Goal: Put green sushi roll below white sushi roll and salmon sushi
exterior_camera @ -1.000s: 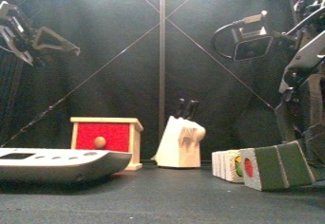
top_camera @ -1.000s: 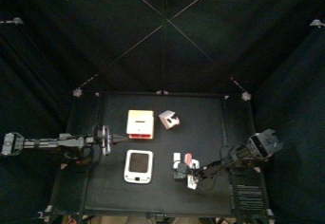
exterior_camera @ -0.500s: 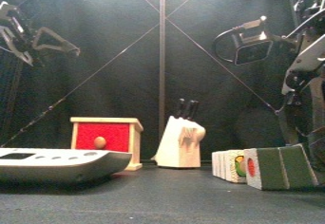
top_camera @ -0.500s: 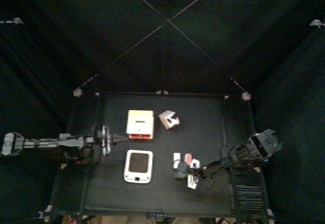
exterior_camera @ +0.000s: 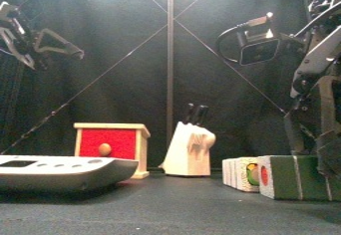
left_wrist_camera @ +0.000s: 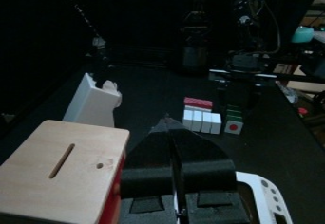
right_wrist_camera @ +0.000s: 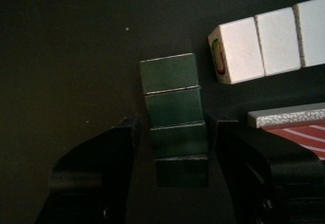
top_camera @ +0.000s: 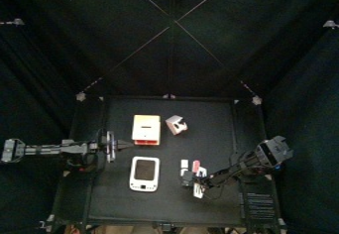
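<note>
Right claw astride green sushi roll, front view hides grip

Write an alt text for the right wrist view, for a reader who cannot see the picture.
The right pincer is open on either side of the green sushi roll, a dark green segmented block on the black table. Beside it lies the white sushi roll, and the striped salmon sushi shows near the edge.

The green sushi roll is showing dark green; the white sushi roll white; the salmon sushi red-and-white striped.
</note>
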You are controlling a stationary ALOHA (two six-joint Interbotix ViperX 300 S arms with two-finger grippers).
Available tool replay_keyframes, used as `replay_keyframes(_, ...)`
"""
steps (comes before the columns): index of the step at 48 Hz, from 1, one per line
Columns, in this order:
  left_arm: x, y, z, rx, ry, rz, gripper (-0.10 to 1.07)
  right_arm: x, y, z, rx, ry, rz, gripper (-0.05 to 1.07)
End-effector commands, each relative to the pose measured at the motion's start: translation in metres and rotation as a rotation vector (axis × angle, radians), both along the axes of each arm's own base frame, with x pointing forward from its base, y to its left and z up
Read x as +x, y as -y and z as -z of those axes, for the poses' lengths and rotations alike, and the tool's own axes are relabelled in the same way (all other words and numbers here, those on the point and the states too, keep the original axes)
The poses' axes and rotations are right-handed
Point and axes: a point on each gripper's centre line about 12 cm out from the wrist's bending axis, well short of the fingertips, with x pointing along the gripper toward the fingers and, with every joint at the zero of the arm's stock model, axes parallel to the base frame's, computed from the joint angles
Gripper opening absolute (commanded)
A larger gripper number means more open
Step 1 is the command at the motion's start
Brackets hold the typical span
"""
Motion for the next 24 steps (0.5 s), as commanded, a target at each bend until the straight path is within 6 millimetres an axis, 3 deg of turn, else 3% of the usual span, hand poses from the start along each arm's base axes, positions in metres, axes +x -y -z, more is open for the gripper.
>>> replay_keyframes(1,0.002,-0.001,-0.005,0.003,0.015,-0.005,-0.01,0.009,-0.005,-0.010,0.014,0.042,-0.014,0.89)
replay_keyframes(24,0.002,-0.001,-0.004,0.003,0.015,-0.007,-0.01,0.015,-0.018,-0.012,0.042,0.034,-0.003,0.89)
